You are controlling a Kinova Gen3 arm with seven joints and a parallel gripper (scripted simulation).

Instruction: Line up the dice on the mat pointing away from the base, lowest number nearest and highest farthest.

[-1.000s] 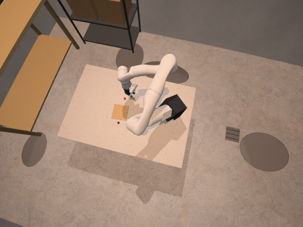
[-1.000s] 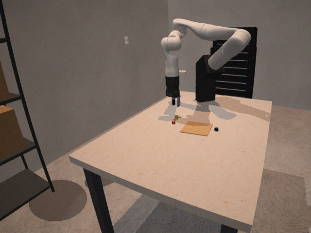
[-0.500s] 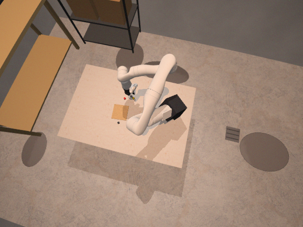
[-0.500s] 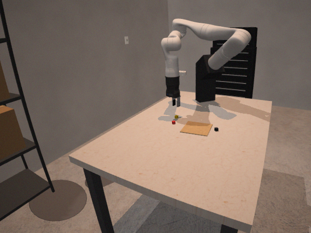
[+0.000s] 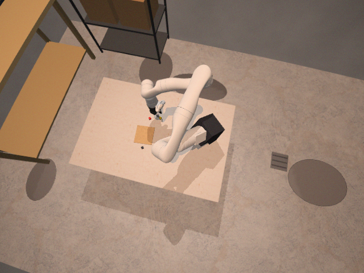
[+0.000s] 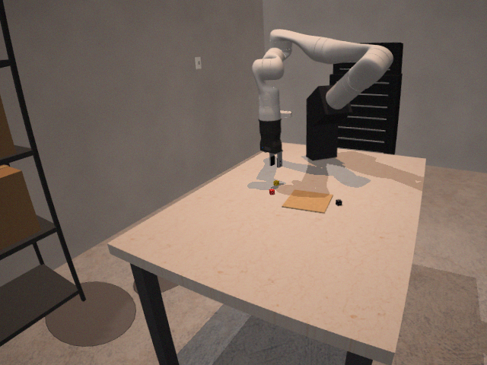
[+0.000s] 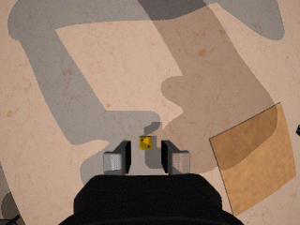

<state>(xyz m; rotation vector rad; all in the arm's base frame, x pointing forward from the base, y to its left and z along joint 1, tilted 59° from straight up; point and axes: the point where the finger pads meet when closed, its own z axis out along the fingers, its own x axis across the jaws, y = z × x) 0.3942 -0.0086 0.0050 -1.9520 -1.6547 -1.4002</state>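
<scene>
A robot arm reaches over a pale tabletop [image 5: 111,147] [image 6: 256,243] [image 7: 117,61] from its black base [image 5: 214,124] [image 6: 320,137]. Its fingers [image 5: 158,115] [image 6: 275,164] point down, raised above the surface, a little over half open with nothing between them.

In the wrist view, a yellow die [image 5: 160,118] [image 6: 275,182] [image 7: 145,142] appears just ahead of the gap, near its middle. Its sides run nearly parallel to the inner finger faces. Dark pips mark its upper face, too small to count surely. The die is cube-shaped, with no evident long axis.

A flat orange-brown mat [image 5: 144,135] [image 6: 307,201] [image 7: 255,159] lies near the yellow die. It looks about square, so no clear long axis stands out; in the top view, one pair of edges runs roughly toward and away from the base, slightly turned from the table's long sides.

All three dice are off the mat, on the tabletop. A red die [image 5: 149,118] [image 6: 272,192] sits near the yellow one, on the same side of the mat, farther from the base. A black die [image 5: 142,147] [image 6: 338,202] [image 7: 298,130] sits near the mat's opposite side. Their numbers cannot be read.
</scene>
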